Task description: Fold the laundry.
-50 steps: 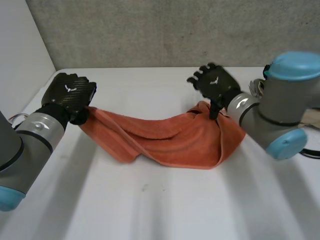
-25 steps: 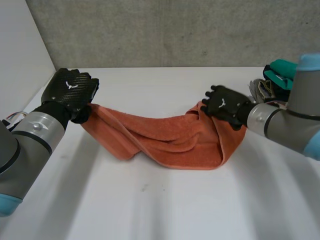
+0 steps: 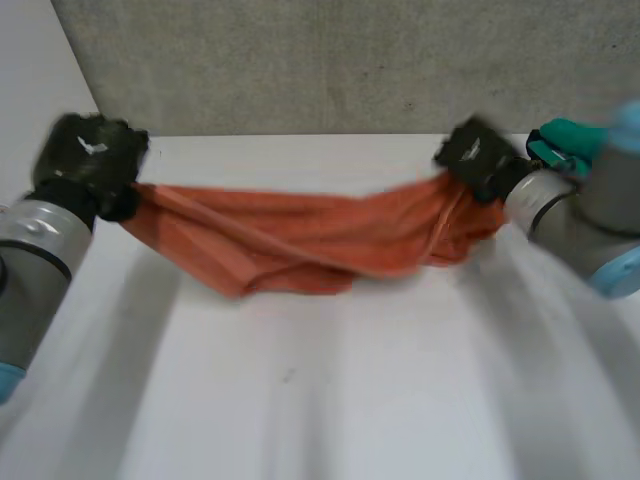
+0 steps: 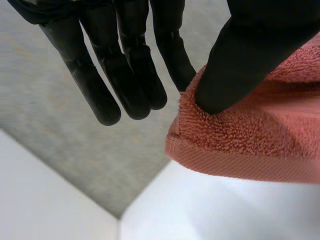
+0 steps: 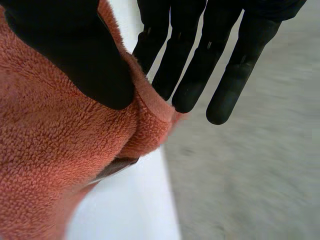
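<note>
Between the two hands the towel [image 3: 300, 235] hangs as a long band, and its long axis runs from side to side across the far part of the table [image 3: 330, 410]. The left hand [image 3: 88, 160] holds one end and the right hand [image 3: 478, 158] holds the other end, so each hand is equally near to its own corner and the middle of the towel is well apart from both. In the left wrist view the thumb presses the towel's hemmed edge against the fingers [image 4: 172, 55], which are almost straight; this is a pinch. In the right wrist view it is the same: the thumb lies on the pile and the straight fingers [image 5: 185, 75] are behind the edge. The upper edge is nearly tight, but a loose fold in the middle sags toward the table, and I cannot tell whether it touches.

One second ago the towel hung slack from the raised left hand, and the right hand was open above its end. Half a second ago that hand was down on the end. Now both hands are farther apart and farther back, and the towel is pulled out. I think the next move needs both ends to travel together, to keep the edge straight.
</note>
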{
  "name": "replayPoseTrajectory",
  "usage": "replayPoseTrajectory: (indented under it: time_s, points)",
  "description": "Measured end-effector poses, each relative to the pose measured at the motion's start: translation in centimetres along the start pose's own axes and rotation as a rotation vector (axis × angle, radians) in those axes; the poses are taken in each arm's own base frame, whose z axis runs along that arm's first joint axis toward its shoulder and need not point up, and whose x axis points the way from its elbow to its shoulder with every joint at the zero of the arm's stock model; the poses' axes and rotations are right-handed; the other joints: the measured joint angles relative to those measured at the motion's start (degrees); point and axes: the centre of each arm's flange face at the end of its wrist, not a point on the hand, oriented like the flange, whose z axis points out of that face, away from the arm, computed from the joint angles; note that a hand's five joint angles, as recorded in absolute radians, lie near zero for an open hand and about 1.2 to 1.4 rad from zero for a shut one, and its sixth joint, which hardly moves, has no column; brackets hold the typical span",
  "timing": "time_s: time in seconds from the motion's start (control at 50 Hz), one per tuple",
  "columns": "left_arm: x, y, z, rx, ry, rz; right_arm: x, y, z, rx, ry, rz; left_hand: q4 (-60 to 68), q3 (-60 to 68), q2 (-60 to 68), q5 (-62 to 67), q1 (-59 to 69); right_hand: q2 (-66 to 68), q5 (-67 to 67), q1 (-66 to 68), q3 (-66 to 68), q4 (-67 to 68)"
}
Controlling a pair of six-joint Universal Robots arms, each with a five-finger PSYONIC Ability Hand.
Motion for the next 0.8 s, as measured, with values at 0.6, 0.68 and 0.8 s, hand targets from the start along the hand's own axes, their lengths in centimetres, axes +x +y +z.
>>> replayPoseTrajectory:
  time_s: [0.6, 0.68, 0.8]
  points:
    - [-4.2, -2.9, 0.9, -0.038, -0.015, 0.002, 11.0, -6.2, -11.3, -0.257, 0.134, 0.271, 0.0, 0.0, 0.0, 0.0, 0.0, 0.0, 2.7, 2.9, 0.5, 0.2]
    - [-2.6, 0.8, 3.7, -0.118, 0.034, 0.003, 8.4, -3.6, -8.7, -0.323, 0.091, 0.273, 0.0, 0.0, 0.0, 0.0, 0.0, 0.0, 2.7, 2.9, 0.5, 0.2]
    - [-2.9, 1.8, 9.3, -0.028, -0.018, 0.043, 7.7, -1.2, -3.4, -0.287, 0.22, 0.177, 0.0, 0.1, 0.1, 0.0, 0.0, 0.0, 2.7, 2.9, 0.5, 0.2]
